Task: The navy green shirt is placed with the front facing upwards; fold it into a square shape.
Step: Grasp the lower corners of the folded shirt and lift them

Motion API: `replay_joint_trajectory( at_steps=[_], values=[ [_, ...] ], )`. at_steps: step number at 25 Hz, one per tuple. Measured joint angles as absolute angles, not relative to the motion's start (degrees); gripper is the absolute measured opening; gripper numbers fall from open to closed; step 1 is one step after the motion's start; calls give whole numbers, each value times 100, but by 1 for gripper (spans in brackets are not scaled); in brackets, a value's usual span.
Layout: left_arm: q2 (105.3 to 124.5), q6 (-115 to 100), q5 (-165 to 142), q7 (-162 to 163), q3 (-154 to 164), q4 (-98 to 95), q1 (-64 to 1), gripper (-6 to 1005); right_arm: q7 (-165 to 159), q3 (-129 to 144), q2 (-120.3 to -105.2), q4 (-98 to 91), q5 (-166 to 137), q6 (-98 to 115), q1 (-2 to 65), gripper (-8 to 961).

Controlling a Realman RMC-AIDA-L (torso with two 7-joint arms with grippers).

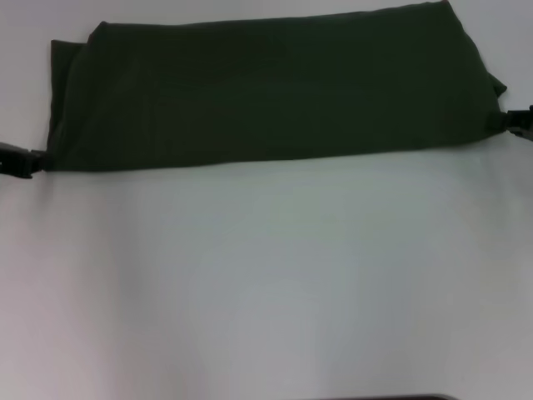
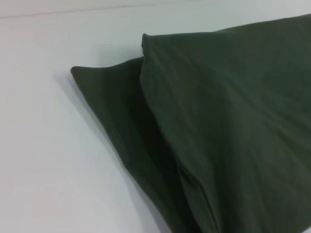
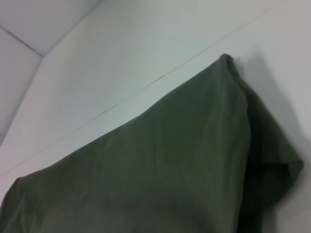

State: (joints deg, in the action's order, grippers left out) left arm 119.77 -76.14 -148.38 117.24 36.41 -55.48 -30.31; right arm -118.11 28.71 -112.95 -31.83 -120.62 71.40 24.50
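Looking down from the head camera, you see the shirt lying as a long dark green band across the far part of the white worktop, folded over on itself with only plain cloth showing. Its near edge runs almost straight from side to side; its far edge climbs a little toward your right.

Your left pincer sits low at the picture's left edge, reaching in steeply down toward the worktop, its tip touching the shirt's near left corner. Only a dark stub of it shows, but it is clamped on the cloth.

Your right pincer comes in the same way from the right edge, low and slanting downward, meeting the shirt's near right corner, where the cloth bunches a little. It too is clamped on the cloth.

From the left wrist camera you see the shirt in two layers: an upper fold lying over a lower one that sticks out beyond it in a pointed corner on the worktop. No fingers show there.

From the right wrist camera you see the shirt rising to a rounded corner, with a darker fold tucked under along one side, and the worktop beyond it.
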Motion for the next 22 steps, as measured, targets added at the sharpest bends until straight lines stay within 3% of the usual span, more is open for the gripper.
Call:
replay_joint_trajectory(
  at_steps=[22],
  values=[
    [12184,-9979,-14407,10988,2772,-6390,-2209,0,-11219,2834,-11272,-3411,-12111,9095,1380,12]
  ],
)
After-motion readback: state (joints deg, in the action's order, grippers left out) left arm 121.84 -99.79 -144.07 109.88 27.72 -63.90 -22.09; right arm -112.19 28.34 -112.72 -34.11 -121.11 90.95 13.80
